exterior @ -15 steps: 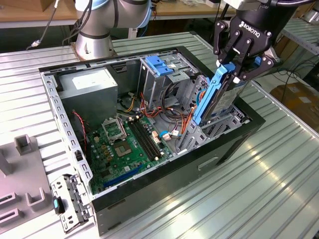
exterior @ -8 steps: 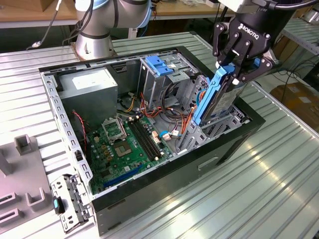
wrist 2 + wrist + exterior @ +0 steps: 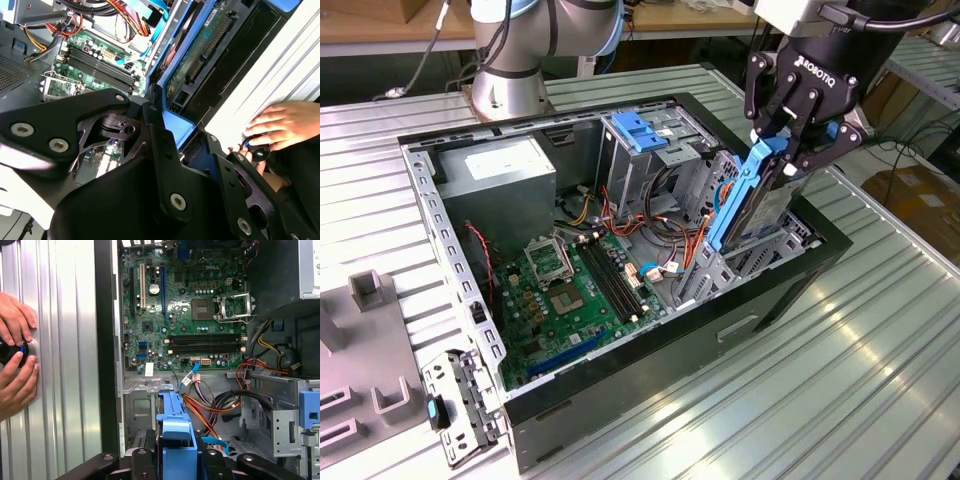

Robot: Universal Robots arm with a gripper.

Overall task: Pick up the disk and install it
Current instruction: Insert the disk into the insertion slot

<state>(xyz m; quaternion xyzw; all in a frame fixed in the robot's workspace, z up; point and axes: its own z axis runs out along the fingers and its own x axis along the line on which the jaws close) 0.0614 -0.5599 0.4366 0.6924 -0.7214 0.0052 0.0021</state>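
Exterior view, upper right of the frame: we see the gripper (image 3: 792, 150) with its fingers clamped tight on the upper end of the disk (image 3: 750, 195), one on each side. The disk hangs steeply tilted, its blue rail toward the camera. Its lower end is down at the metal drive bay (image 3: 745, 265) in the corner of the open computer case (image 3: 650, 370) on the exterior view's right. We cannot tell how far in it sits.

Toward the centre of the frame lies the green motherboard (image 3: 560, 300). The grey power-supply box (image 3: 505, 175) is at upper left, and a light-blue bracket (image 3: 640, 130) tops the cage beside it. The case rests on a ribbed metal table (image 3: 840, 400).

In the second wrist view the disk's green circuit-board face (image 3: 210, 45) shows beyond the black fingers. In the first wrist view its blue rail (image 3: 175, 432) runs between them, and a person's hands (image 3: 15, 355) rest on the table outside the case, around a small dark round object.
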